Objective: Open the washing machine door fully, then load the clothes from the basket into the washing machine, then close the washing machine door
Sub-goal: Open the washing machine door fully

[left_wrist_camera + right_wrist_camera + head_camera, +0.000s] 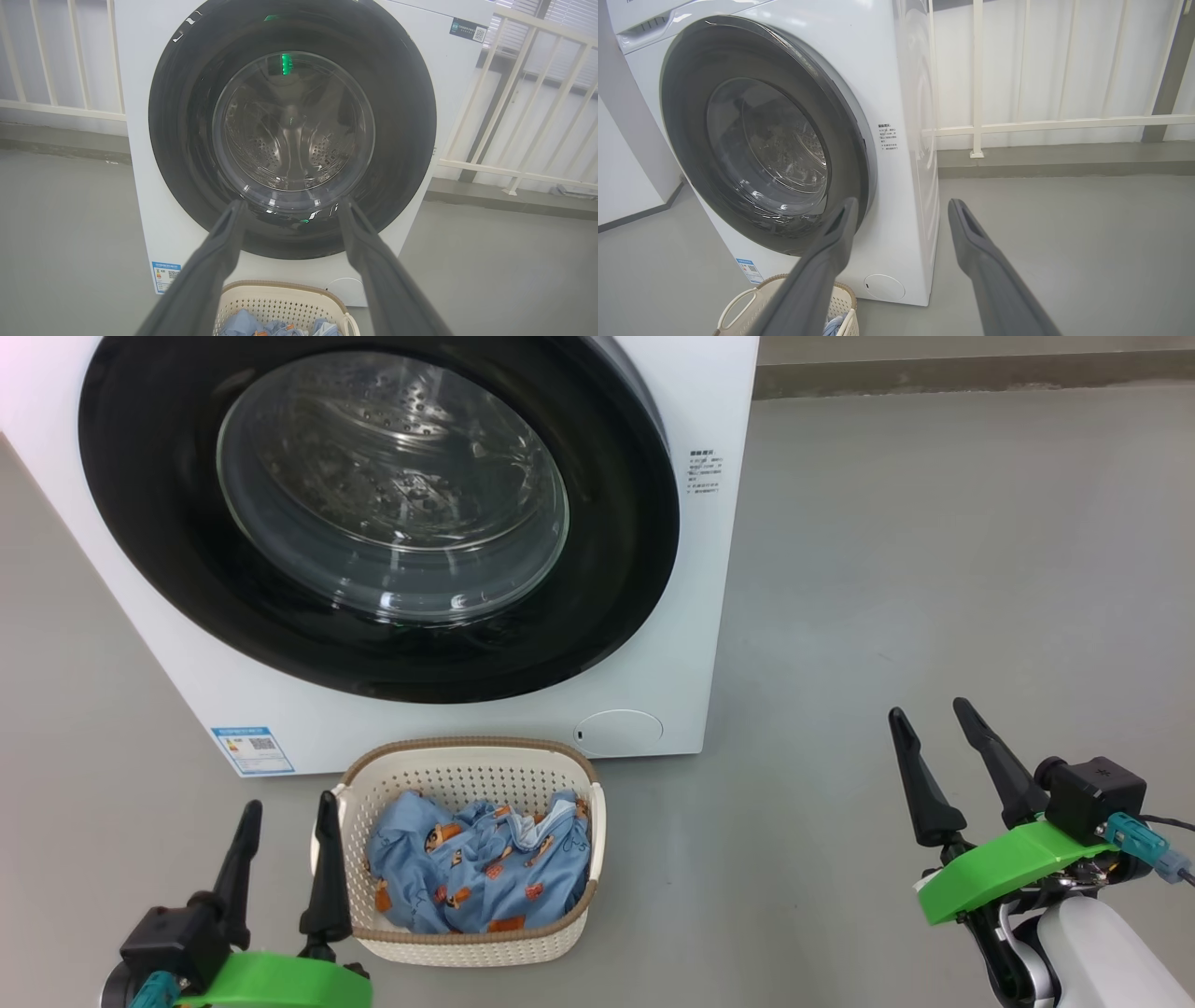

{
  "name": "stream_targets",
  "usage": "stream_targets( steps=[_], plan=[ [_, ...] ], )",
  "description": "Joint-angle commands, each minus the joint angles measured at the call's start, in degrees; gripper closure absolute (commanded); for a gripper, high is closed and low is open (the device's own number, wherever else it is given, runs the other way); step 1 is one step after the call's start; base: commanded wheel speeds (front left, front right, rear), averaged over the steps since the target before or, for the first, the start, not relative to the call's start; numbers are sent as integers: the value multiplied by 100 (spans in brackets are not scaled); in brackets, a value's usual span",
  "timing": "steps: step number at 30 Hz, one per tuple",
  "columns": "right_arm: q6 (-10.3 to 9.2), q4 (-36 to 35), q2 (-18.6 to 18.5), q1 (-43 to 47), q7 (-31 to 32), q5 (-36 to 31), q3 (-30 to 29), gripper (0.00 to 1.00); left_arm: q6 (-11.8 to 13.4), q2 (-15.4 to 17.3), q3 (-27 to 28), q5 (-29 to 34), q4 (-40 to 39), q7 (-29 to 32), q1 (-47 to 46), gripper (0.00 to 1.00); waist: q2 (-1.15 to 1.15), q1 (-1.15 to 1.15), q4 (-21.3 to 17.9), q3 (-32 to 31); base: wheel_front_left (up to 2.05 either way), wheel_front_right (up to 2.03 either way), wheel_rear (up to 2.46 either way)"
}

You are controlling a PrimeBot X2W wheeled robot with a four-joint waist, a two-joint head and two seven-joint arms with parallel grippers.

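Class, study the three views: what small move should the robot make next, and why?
Probably reach the open right gripper toward the door's right edge: the door is shut and the clothes lie in the basket, so nothing can be loaded yet.

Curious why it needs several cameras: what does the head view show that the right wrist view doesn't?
Head view's extras: the open left gripper and the orange-brown cartoon figures on the light blue clothes. Right wrist view's extras: a white railing. Both: the white box-shaped washing machine, its black-rimmed round glass door, the cream perforated plastic basket, the open right gripper.
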State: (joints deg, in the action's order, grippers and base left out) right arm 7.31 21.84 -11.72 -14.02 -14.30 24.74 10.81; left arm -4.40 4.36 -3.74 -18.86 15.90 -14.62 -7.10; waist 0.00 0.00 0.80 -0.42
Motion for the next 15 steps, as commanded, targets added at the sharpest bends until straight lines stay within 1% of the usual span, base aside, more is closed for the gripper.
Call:
stream_targets(
  steps=[1,15],
  plan=[
    [18,-125,-59,-213,-70,3,97,0,39,83,147,-27,-117,-38,-194,0,0,0,1,-1,0,0,0],
    [18,-105,-73,-203,-70,17,97,0,60,90,94,-35,-78,-38,-186,0,0,0,21,-28,0,0,0]
  ],
)
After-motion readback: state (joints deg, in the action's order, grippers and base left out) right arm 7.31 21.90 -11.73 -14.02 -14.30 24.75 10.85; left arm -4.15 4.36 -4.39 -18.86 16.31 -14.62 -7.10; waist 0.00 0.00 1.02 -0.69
